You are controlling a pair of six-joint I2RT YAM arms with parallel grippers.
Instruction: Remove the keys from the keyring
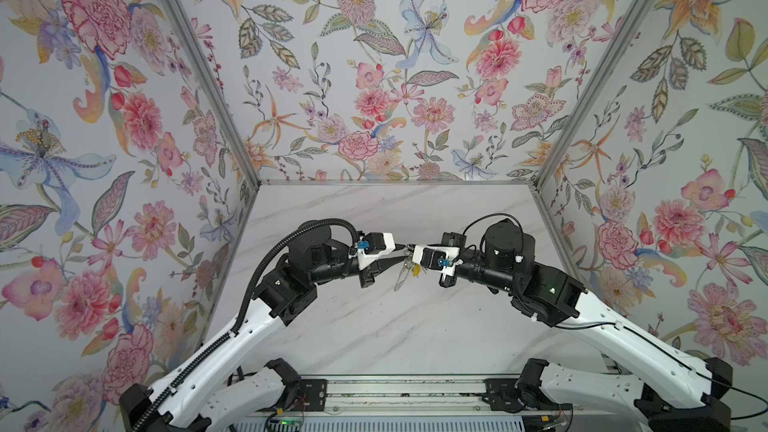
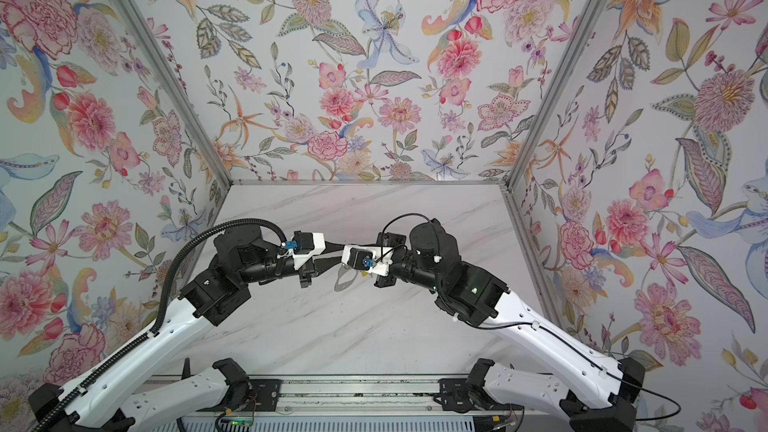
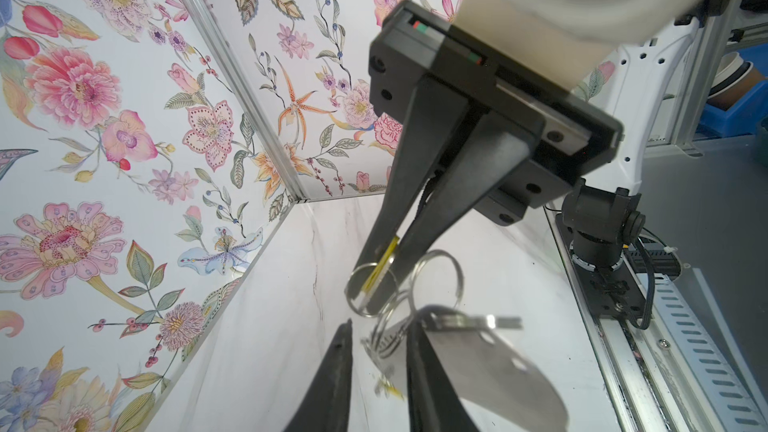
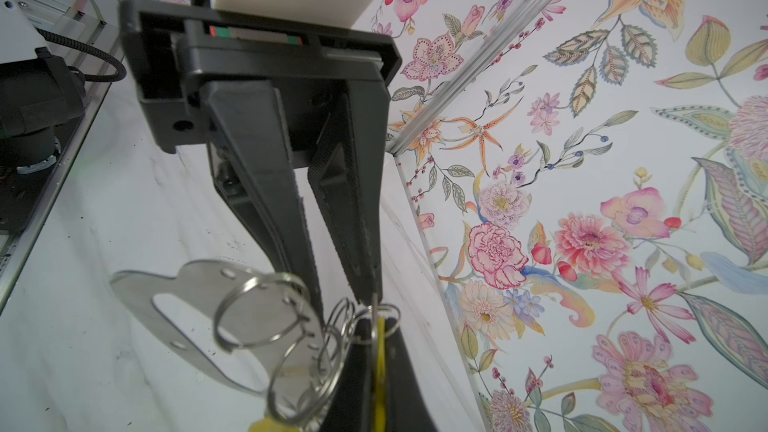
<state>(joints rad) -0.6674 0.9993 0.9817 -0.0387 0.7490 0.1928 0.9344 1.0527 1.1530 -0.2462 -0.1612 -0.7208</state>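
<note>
In both top views two arms are counted, the left arm [image 1: 216,347] and the right arm [image 1: 615,338], set tip to tip above the marble bench [image 1: 374,326]. One keyring [image 1: 401,279] is seen hanging just below the meeting point, off the bench, while the tool tips are mostly covered by the camera housings [image 1: 428,257]. In the left wrist view the right tool [image 3: 380,280] is shown pinched shut on one yellow key tag [image 3: 384,261], seen edge-on. The left tool [image 3: 381,324] is cut off by the frame, its jaws set a little apart with small split rings [image 3: 386,340] between them, and no firm grip can be made out. In the right wrist view two large rings [image 4: 266,276] are counted, hung on the keyring, plus a second yellow tag [image 4: 266,423], cut off at the frame edge. The overlapping small rings cannot be counted, and no key blade is clearly made out.
</note>
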